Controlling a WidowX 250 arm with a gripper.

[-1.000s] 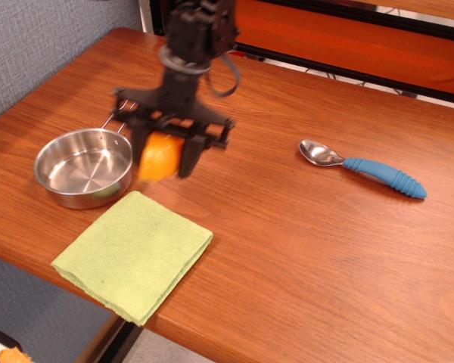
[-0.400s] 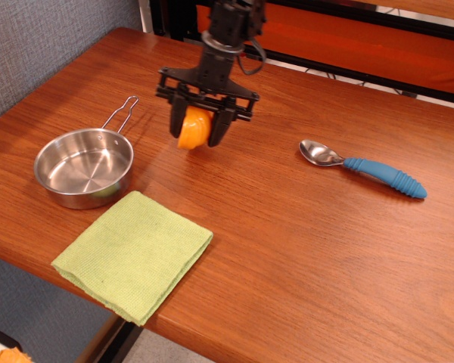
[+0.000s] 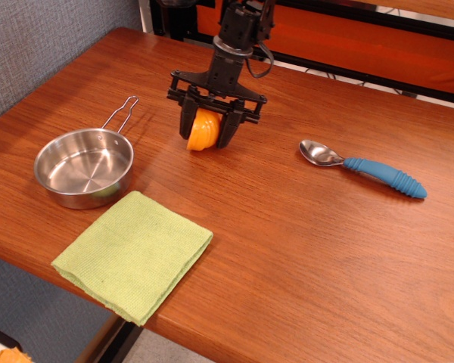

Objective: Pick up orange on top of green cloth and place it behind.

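Note:
The orange (image 3: 203, 130) is a glossy ridged half-orange held between the fingers of my black gripper (image 3: 209, 131), low over the wooden table, well behind the green cloth. The gripper is shut on it, one finger on each side. The green cloth (image 3: 135, 253) is a lime-green folded square lying flat near the table's front left edge, with nothing on it.
A steel pan (image 3: 83, 167) with a wire handle sits left of the gripper, touching the cloth's far corner. A spoon with a blue handle (image 3: 363, 167) lies to the right. An orange-and-black wall (image 3: 348, 38) runs along the back of the table (image 3: 303, 249).
The gripper carried the orange away from the cloth towards the back and right, then lowered it slightly towards the table. The cloth, pan and spoon have not moved.

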